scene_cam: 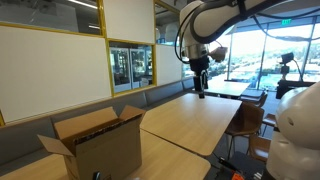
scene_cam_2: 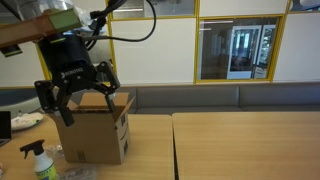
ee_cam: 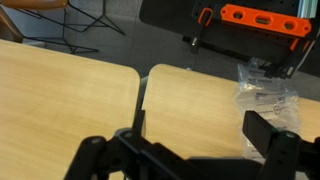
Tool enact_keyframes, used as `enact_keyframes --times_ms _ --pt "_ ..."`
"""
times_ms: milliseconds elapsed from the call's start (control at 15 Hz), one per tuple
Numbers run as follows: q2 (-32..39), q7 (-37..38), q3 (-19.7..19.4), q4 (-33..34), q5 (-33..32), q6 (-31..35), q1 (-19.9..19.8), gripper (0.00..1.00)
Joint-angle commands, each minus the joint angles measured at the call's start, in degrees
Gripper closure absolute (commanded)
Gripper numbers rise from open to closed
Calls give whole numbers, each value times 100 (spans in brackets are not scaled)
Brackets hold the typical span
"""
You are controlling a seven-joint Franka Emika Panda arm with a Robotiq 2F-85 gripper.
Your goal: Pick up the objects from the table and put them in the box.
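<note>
Pale wood-grain tabletop (scene_cam: 190,118) runs long through a glass-walled room. It is made of slabs set end to end, and a thin dark seam between them shows plainly in the wrist view. Toward one end stands the box (scene_cam: 98,142), brown corrugated cardboard with its flaps folded outward and its mouth open. In both exterior views it sits upright on the wood. What lies inside it cannot be told.

A clear plastic bag (ee_cam: 262,90) lies crumpled on the tabletop, on the slab right of the seam in the wrist view and near that slab's far edge. Its contents are too small to make out.

The jaws hang above the tabletop, spread wide and holding nothing. In the wrist view the bag lies just beyond them, untouched. In an exterior view they hang from the white arm (scene_cam: 205,25) over the farther stretch of tabletop, well apart from the box.

Near the box stands a spray bottle (scene_cam_2: 42,163) with green on it, and a white crumpled thing (scene_cam_2: 25,120) lies further back. A dark bench (scene_cam_2: 220,98) lines the wall and chairs (scene_cam: 250,115) stand along the tabletop's other side. Past the edge are an orange tool (ee_cam: 262,18) on a black stand and chair legs (ee_cam: 85,25).
</note>
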Motion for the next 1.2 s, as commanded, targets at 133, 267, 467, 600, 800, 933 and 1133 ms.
enact_keyframes --times_ms 133,267,467,600,800,933,1133 --pt "196 798 266 -374 583 1339 496 0" --pt "251 1050 334 -602 836 1875 572 0" --pt "340 1326 418 -1035 1191 2788 653 0" --pt "811 1444 501 -880 1405 3337 714 0" --pt "1310 2085 931 -913 1376 3945 575 0" --pt "1778 2537 1213 -920 1296 4299 564 0" --pt "2486 3249 1598 -948 1172 4737 494 0"
